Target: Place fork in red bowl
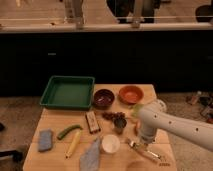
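Observation:
A slim silvery fork (152, 155) hangs just above the wooden table (55, 120) near its front right corner. My gripper (138, 145) hangs from the white arm (175, 125) and is shut on the fork, holding it just over the table. An orange-red bowl (131, 94) stands at the back right of the table, behind the arm. A dark maroon bowl (103, 98) stands to its left. Both bowls look empty.
A green tray (67, 92) is at the back left. A blue sponge (45, 140), a green vegetable (69, 131), a banana (73, 144), a dark bar (91, 121), grapes (114, 116), a dark cup (120, 125), a white cup (110, 144) and a grey cloth (90, 156) lie around.

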`<state>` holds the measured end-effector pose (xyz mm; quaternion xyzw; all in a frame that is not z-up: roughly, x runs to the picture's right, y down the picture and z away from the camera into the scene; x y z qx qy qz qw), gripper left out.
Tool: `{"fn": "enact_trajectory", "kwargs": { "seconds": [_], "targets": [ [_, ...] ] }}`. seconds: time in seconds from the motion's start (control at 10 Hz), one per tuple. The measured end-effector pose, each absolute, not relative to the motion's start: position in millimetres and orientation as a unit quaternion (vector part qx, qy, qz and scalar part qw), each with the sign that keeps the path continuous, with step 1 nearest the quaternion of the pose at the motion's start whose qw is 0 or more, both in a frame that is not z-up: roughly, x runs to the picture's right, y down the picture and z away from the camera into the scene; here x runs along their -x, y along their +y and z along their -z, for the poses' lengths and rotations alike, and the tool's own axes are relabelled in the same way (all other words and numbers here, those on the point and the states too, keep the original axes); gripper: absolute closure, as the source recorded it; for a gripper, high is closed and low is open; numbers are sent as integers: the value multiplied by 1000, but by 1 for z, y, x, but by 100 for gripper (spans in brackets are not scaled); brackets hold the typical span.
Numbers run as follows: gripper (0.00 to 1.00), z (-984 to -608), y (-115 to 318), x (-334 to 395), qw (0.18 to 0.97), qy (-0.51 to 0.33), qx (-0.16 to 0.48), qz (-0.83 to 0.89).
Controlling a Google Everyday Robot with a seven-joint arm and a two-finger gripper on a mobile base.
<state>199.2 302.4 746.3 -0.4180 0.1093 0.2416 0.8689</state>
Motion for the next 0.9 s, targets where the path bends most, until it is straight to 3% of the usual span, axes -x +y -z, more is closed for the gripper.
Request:
{"fn": "enact_trajectory", "kwargs": {
  "seconds": [0.9],
  "targets": [
    [100, -718, 238, -206, 891, 92, 363, -257]
  ]
}}
